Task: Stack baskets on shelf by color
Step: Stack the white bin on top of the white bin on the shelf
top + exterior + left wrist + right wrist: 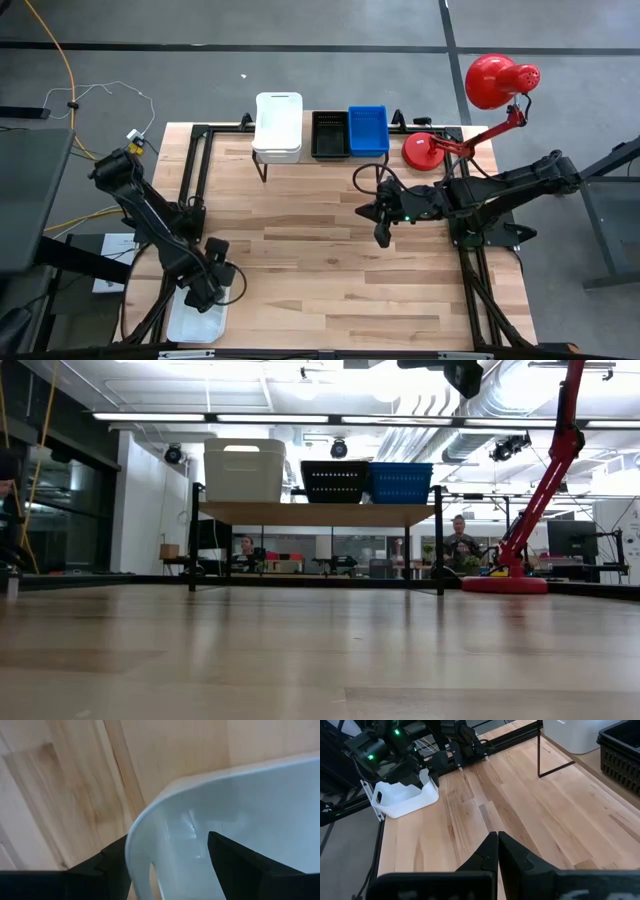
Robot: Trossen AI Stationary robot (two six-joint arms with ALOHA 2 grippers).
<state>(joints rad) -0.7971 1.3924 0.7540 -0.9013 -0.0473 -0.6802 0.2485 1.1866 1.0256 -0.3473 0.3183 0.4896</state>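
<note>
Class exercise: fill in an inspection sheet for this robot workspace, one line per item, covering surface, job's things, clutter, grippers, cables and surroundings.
Surface: wooden table, mostly bare.
Job's things: shelf carries white basket, black basket, blue basket; one white basket at the near-left corner.
Clutter: red lamp by the shelf.
Grippers: left gripper fingers straddle the corner basket's wall; right gripper shut, mid-table.
Cables: yellow cable on the floor.
Surroundings: people behind.

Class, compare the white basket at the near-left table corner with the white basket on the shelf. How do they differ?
The corner white basket lies on the tabletop; the shelf white basket sits on the shelf. The left tool straddles the corner basket's rim, while no tool touches the shelf one. The right tool, shut, hovers mid-table. Both are white, rounded plastic.
</note>
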